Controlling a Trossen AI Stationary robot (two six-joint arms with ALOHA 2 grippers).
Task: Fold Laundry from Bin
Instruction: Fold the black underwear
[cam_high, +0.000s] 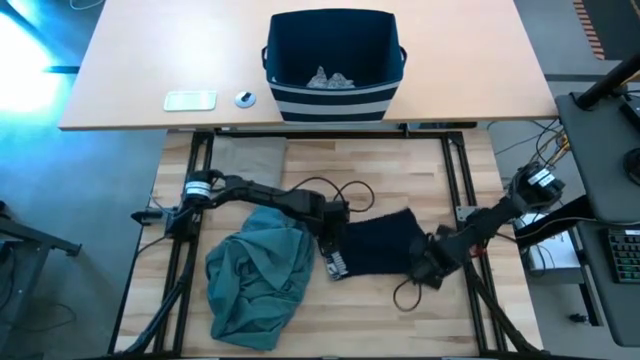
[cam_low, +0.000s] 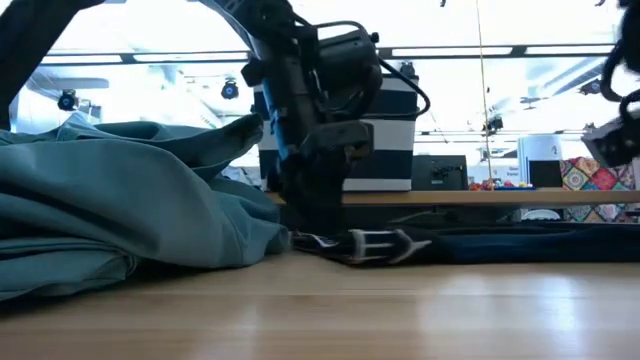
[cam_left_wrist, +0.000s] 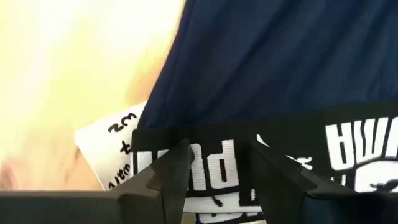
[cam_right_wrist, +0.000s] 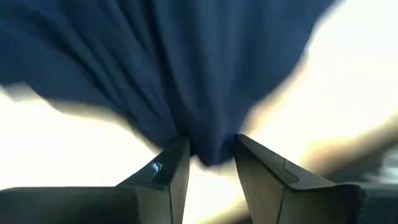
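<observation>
The navy garment (cam_high: 380, 245) with white lettering on its black waistband lies flat on the wooden table between my two grippers. My left gripper (cam_high: 332, 260) is at its left end, part open over the waistband. My right gripper (cam_high: 428, 268) is at its right end, shut on bunched navy cloth. The teal-green garment (cam_high: 255, 280) lies crumpled at the front left, and the beige one (cam_high: 245, 160) lies flat behind it. The striped navy bin (cam_high: 333, 60) stands on the far desk with small grey pieces (cam_high: 330, 78) inside. My left gripper holds its two fingers apart over the lettered black waistband (cam_left_wrist: 214, 165), near the white care label (cam_left_wrist: 112, 149). The fingers come from above and point down, across the band. The band lies on the table (cam_low: 375, 245). My right gripper pinches a bunched fold of navy cloth (cam_right_wrist: 208, 146) at the garment's right edge between its two fingers. The cloth fans out from the fingers in creases. In the high view the garment lies on the table.
A small white flat device (cam_high: 190, 100) and a small round object (cam_high: 245, 98) lie on the far desk left of the bin. A loose black cable (cam_high: 405, 295) loops on the table by my right gripper. Bare wood (cam_high: 400, 330) shows along the near edge.
</observation>
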